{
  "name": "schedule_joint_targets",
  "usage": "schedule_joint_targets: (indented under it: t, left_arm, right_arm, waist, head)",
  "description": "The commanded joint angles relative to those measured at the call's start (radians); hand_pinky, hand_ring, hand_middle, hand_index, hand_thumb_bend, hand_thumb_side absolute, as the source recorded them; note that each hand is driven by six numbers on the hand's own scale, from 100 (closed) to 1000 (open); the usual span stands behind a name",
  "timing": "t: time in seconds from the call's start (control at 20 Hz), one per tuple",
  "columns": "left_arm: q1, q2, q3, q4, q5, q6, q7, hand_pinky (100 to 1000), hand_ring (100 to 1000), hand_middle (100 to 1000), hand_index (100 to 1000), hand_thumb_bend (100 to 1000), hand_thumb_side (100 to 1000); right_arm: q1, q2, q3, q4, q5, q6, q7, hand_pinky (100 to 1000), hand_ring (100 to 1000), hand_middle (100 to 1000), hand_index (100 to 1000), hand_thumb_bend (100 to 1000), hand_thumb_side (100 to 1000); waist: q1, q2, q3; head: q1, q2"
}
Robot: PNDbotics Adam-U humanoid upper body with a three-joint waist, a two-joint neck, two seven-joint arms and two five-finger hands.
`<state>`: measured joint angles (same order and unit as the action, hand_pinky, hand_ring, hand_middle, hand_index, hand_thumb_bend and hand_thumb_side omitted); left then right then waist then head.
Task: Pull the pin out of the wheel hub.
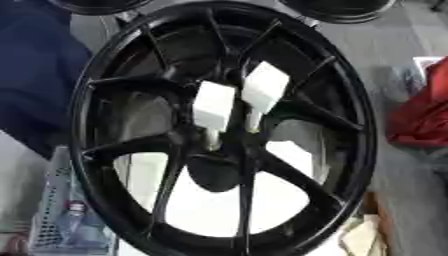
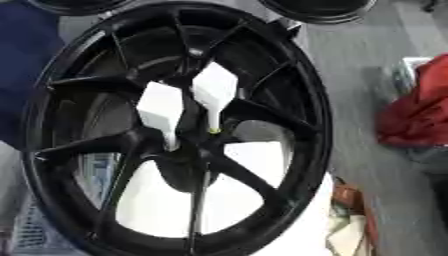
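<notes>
I see neither hand, so I cannot tell how the fingers stand. The black wheel hub (image 1: 223, 130) fills my view. Two white block-headed pins (image 1: 213, 106) (image 1: 264, 87) stand side by side in its centre, stems seated among the spokes. Red cloth (image 1: 426, 112) lies right.

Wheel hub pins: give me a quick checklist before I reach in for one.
1. Wheel hub in view, centre visible: ok.
2. Pins seated: two white-headed pins, left pin and right pin, stand in the hub centre: ok.
3. Pin heads unobstructed from the camera side: ok.
4. Left hand in view: not ok, neither view shows it.
5. Right hand in view: not ok, neither view shows it.
6. Which pin is meant: cannot tell.
</notes>
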<state>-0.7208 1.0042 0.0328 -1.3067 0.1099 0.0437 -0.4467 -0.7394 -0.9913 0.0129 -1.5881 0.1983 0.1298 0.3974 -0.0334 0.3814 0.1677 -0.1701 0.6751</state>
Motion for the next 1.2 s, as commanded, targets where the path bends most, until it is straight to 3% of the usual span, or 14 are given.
schedule_joint_targets:
  t: [0.05, 0.4, 0.65, 0.9, 1.2]
  left_arm:
    - [-0.007, 0.042, 0.017, -0.003, 0.004, -0.001, 0.004, 730, 688, 679, 773, 326, 791]
    - [-0.008, 0.042, 0.016, -0.004, 0.003, -0.001, 0.003, 731, 688, 679, 773, 325, 793]
    - [-0.008, 0.042, 0.014, -0.003, -0.001, 0.000, 0.001, 731, 688, 680, 773, 324, 794]
    - [-0.007, 0.043, 0.012, -0.002, -0.004, 0.001, -0.001, 731, 688, 679, 773, 321, 795]
    - [-0.007, 0.043, 0.010, -0.002, -0.006, 0.002, -0.002, 731, 688, 679, 773, 319, 795]
  right_arm:
    - [-0.015, -0.044, -0.010, -0.013, -0.001, -0.005, 0.001, 842, 773, 676, 760, 100, 454]
    - [-0.036, -0.060, 0.010, -0.042, 0.012, -0.022, 0.046, 847, 789, 697, 769, 100, 432]
    - [-0.056, -0.079, 0.034, -0.078, 0.015, -0.054, 0.185, 863, 833, 757, 800, 100, 444]
    - [-0.083, -0.083, 0.044, -0.121, 0.032, -0.069, 0.346, 865, 834, 762, 805, 100, 463]
    - [-0.111, -0.079, 0.067, -0.181, 0.045, -0.079, 0.397, 860, 830, 758, 801, 100, 448]
  waist:
    - [0.003, -0.035, 0.003]
    - [0.000, -0.035, 0.008]
    - [-0.005, -0.036, 0.010]
    - [-0.009, -0.040, 0.008]
    - [-0.013, -0.041, 0.009]
  head:
    - [0.001, -0.006]
    - [0.003, -0.006]
    - [0.005, -0.006]
    - [0.005, -0.006]
    - [0.005, -0.010]
